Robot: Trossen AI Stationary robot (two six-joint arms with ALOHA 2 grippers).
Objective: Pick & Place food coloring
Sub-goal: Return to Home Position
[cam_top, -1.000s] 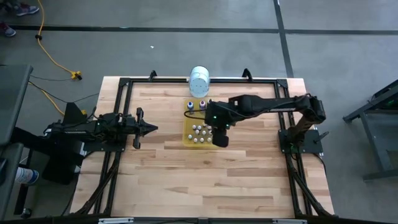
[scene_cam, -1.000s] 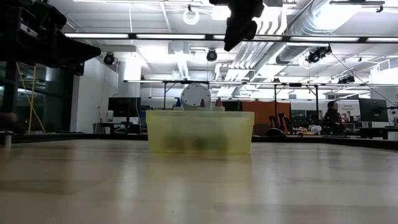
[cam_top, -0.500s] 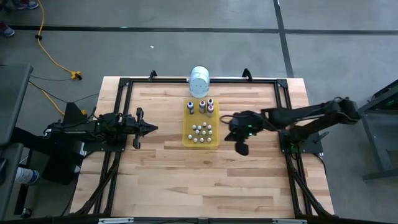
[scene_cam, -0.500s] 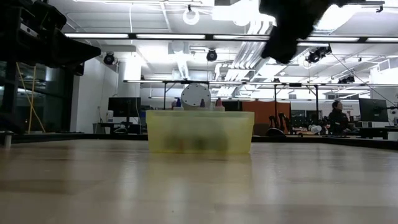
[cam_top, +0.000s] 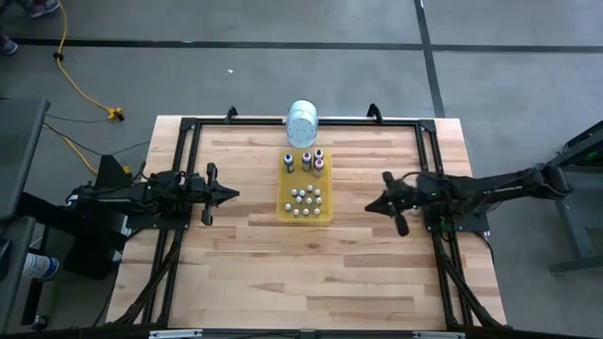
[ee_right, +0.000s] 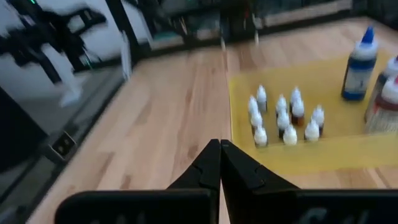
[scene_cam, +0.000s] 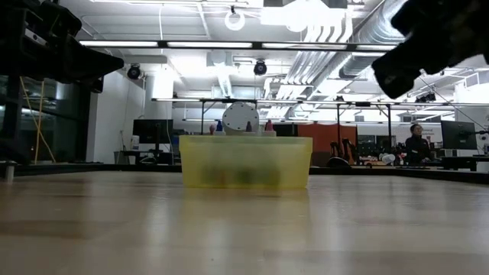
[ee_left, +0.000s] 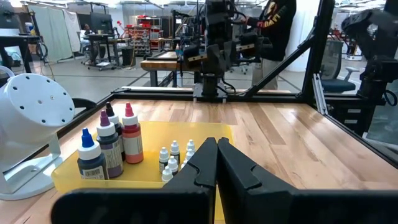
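The food coloring stands in a yellow tray (cam_top: 287, 209) at the table's middle, toward the far edge. Four taller bottles (cam_top: 306, 161) with dark blue, purple, dark and reddish bodies (ee_left: 111, 146) are at the tray's far end. Several tiny white-capped ones (cam_top: 304, 200) (ee_right: 286, 118) cluster nearer. My right gripper (cam_top: 369, 206) (ee_right: 219, 144) hangs shut to the right of the tray, pointing at it with nothing between its fingers. My left gripper (cam_top: 236, 195) (ee_left: 216, 142) waits shut to the left of the tray, pointing level toward it.
A large white cylindrical container (cam_top: 302, 122) (ee_left: 34, 118) stands at the far edge behind the tray. Black frame rails (cam_top: 179, 169) run along the table's sides. Bare wood (cam_top: 311, 273) spreads toward the near edge. A person (scene_cam: 416, 145) sits in the room beyond.
My right gripper has drawn back from above the tray toward the table's right edge, sinking as it went and tipping from pointing steeply down to nearly level. The tray's far right corner, which the arm covered before, now shows with its bottles standing.
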